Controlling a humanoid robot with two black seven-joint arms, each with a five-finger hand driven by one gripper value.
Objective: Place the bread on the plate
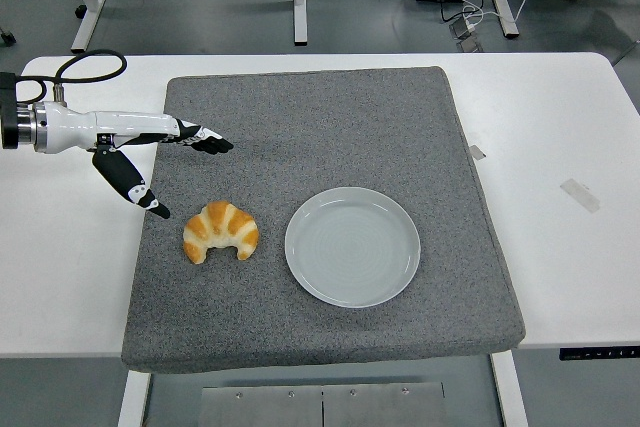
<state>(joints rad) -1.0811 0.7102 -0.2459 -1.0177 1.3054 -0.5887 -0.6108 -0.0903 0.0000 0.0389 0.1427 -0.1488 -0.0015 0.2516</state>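
Note:
A golden croissant [221,232] lies on the grey mat [320,127], left of a round pale plate [352,246] that holds nothing. My left hand [185,172] reaches in from the left edge and hovers just up and left of the croissant, apart from it. Its fingers [208,141] point right and are spread, and the thumb [138,193] points down toward the bread. It holds nothing. The right arm does not show.
The mat covers the middle of the white table [560,127]. Two small tape pieces [580,194] lie on the table at the right. Desk legs and cables stand on the floor beyond the far edge.

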